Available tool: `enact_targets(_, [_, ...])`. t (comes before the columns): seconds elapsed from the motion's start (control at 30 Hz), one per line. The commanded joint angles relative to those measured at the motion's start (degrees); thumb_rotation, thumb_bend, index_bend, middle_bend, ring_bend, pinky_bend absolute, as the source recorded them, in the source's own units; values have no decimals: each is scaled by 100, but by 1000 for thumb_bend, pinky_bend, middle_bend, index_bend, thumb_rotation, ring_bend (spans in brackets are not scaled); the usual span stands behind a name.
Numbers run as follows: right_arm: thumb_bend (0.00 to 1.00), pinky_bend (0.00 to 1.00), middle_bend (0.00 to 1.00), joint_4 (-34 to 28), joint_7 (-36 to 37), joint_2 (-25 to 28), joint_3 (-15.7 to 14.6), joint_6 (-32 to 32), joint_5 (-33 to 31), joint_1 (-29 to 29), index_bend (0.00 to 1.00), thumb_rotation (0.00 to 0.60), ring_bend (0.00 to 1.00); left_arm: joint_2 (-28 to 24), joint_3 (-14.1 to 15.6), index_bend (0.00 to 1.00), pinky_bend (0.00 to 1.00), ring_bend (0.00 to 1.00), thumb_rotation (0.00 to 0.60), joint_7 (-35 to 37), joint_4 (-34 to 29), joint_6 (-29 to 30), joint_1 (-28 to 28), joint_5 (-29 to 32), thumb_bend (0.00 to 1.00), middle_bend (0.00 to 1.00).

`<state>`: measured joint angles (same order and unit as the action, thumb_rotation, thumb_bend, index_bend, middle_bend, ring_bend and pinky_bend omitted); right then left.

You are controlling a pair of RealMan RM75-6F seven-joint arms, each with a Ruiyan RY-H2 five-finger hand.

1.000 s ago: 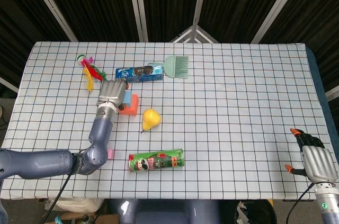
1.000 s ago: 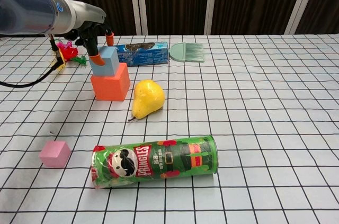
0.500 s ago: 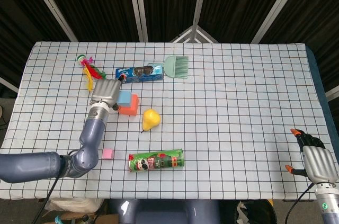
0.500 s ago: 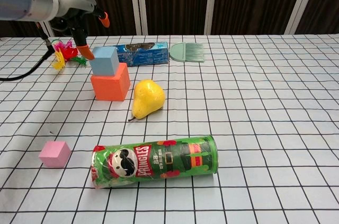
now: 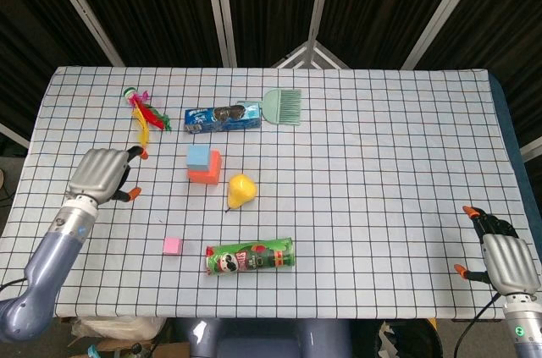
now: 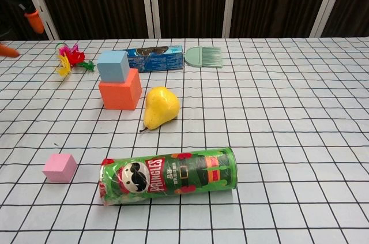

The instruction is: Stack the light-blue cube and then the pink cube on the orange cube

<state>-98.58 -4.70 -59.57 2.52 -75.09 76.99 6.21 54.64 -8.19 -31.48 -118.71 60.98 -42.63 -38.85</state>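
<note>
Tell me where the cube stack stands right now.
Done: the light-blue cube sits on the orange cube, set toward its left edge. In hand: nothing; the left hand is off to the stack's left, holding nothing. Left: the pink cube lies on the table near the Pringles can and must go on top.

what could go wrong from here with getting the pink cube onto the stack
The light-blue cube sits shifted toward the left of the orange cube, not centred, so a pink cube set on top may tip the stack. The pink cube lies close beside the Pringles can, which the left hand might nudge and roll while reaching. The pear close by the stack leaves less room on that side.
</note>
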Motion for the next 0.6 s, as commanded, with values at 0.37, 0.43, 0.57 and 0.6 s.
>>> enact_targets(0.37, [173,163,133,16,73,19,-13,-13,49,-11,113,600,154,793,877,328,858,766,600,351,656,-596,442,-1078,324,815])
enact_targets(0.43, [173,163,133,29,53,19,4,-31,21,-15,114,600,153,900,886,326,859,766,600,211,582,-535,399,-1087,314,815])
enact_targets(0.57, [173,163,133,27,42,15,8,-21,1,-13,114,600,153,1035,998,312,859,766,600,-124,379,-558,290,-1027,287,814])
enact_targets(0.6, [173,163,133,27,37,15,7,-17,2,-11,114,600,153,1062,1033,311,859,766,600,-247,315,-545,252,-972,280,814])
